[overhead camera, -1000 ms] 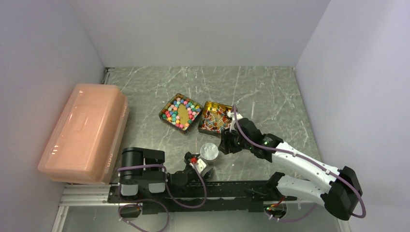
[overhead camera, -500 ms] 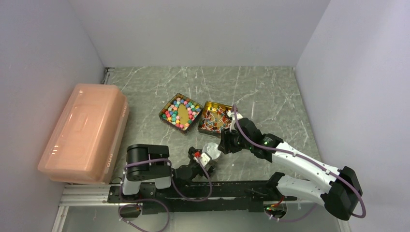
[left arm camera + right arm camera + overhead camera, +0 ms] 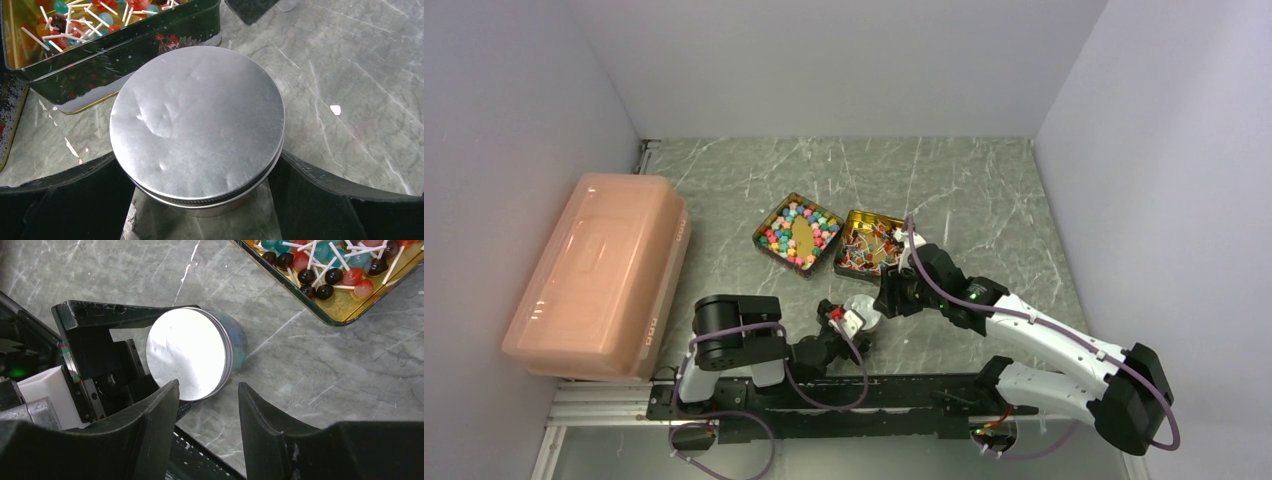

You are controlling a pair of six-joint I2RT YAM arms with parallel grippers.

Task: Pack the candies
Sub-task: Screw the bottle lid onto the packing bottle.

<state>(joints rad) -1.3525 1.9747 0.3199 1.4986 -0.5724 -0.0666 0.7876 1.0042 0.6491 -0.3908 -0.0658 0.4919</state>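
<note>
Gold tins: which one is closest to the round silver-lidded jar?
The right tin, holding white-stick lollipops, just beyond the jar; the left tin, with loose multicoloured sweets, sits farther off.

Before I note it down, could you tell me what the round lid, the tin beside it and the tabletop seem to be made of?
Round lid: likely aluminium, matt silver, with shallow dents. Tin: probably printed sheet metal, glossy dark outside, gold inside. Tabletop: grey stone or an imitation, smooth, with pale veins.
</note>
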